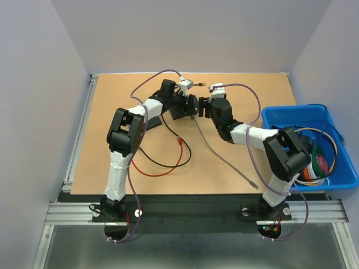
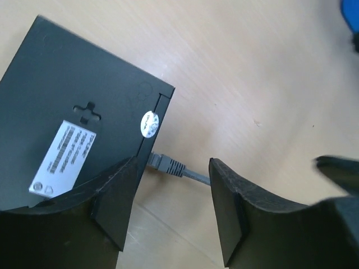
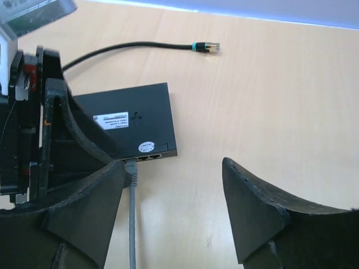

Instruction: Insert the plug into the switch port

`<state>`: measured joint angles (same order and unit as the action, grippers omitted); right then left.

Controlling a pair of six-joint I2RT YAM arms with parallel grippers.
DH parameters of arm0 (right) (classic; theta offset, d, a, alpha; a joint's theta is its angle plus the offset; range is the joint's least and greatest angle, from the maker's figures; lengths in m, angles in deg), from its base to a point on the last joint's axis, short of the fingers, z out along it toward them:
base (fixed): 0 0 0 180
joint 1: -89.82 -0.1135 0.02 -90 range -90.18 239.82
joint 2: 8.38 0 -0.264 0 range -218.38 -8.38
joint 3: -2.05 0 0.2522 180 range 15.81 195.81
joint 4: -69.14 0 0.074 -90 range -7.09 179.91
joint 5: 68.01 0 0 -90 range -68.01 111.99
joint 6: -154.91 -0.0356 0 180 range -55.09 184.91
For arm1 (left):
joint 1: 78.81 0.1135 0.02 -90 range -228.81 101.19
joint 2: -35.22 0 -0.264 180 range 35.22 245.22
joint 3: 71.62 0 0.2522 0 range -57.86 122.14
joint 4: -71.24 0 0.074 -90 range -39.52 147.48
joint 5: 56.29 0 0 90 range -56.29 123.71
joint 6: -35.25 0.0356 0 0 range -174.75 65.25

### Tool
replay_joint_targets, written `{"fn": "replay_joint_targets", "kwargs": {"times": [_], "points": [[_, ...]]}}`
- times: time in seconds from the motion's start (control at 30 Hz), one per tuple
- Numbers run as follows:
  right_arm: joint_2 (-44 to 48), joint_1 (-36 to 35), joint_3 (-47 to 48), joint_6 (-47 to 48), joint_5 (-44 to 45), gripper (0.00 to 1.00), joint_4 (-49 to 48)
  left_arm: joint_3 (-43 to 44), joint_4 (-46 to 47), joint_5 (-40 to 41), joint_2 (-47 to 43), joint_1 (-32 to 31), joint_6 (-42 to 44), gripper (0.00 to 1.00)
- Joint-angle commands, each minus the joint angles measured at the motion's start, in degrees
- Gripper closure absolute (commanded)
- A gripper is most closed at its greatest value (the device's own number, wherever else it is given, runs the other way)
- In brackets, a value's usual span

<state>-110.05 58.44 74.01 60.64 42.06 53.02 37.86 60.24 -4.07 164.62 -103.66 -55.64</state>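
Note:
The black switch lies on the wooden table with its white label up. A grey plug sits in a port on the switch's front edge, its grey cable trailing toward the near right. My left gripper is open: one finger overlaps the switch's front corner, and the other stands clear of the plug. My right gripper is open too, just to the right of the switch, with the plug beside its left finger, untouched. In the top view both grippers face each other mid-table.
A blue bin of coiled cables stands at the right edge. A black cable with a yellow-tipped plug lies behind the switch. Red and black wires loop on the table's near left. The grey cable's free end is near the front.

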Motion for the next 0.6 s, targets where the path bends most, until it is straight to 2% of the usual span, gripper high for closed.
{"fn": "replay_joint_targets", "kwargs": {"times": [0.0, 0.13, 0.27, 0.4, 0.43, 0.57], "points": [[7.1, 0.4, -4.1, -3.4, 1.9, 0.25, -4.7, -5.1, -1.6, 4.7, -6.2, -0.6, -8.5, 0.34], [14.0, 0.2, -7.8, -6.0, -0.8, 0.25, -1.1, -8.4, 0.5, 10.7, -11.5, -0.4, -11.1, 0.33], [19.5, -0.6, -9.7, -9.2, -4.0, 0.25, 3.6, -13.2, 2.9, 12.7, -17.8, 0.0, -13.7, 0.33], [21.3, -2.1, -11.2, -12.9, -8.2, 0.25, 7.9, -17.7, 4.3, 17.7, -23.1, 0.4, -15.8, 0.33], [21.6, -2.8, -11.6, -14.3, -8.4, 0.25, 8.9, -18.4, 4.3, 21.0, -23.8, 0.7, -16.1, 0.33], [23.3, -5.9, -15.1, -17.1, -8.5, 0.26, 9.1, -21.0, 3.7, 25.9, -25.4, 2.6, -17.7, 0.33]]}}
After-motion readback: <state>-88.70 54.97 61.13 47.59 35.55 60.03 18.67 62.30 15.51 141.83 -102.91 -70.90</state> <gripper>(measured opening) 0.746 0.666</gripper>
